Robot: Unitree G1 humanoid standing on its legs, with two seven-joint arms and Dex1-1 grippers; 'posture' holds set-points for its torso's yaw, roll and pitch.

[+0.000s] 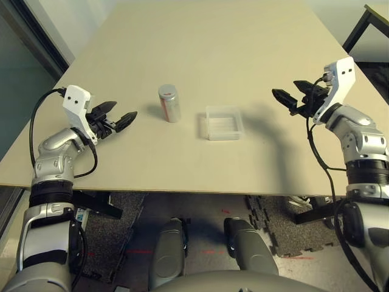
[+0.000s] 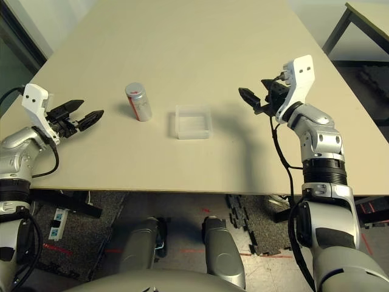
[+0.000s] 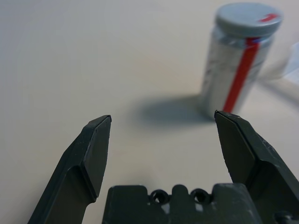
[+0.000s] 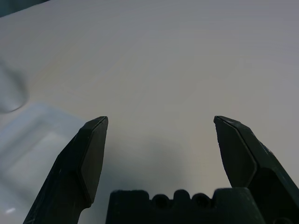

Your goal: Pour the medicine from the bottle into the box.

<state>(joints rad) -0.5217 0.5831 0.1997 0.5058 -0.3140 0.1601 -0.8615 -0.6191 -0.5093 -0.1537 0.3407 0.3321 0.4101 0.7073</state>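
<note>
Standing upright on the desk (image 1: 243, 55) in the head view, the capped bottle (image 1: 169, 103) is just left of the clear box (image 1: 223, 122), not touching it. Left claw (image 1: 117, 115) and right claw (image 1: 285, 100) flank them, spread wide, holding nothing.

Left wrist view: bottle ahead of parted fingers (image 3: 93, 154).

Right wrist view: box ahead, off to one side.

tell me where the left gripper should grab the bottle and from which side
Judging by its pose, grip the bottle around the middle of its body, below the grey cap. It stands upright on the table, a round cylinder, so level fingers can close across it. Come in from the robot's left, where the open left gripper already points at it; the box sits on the far side.
</note>
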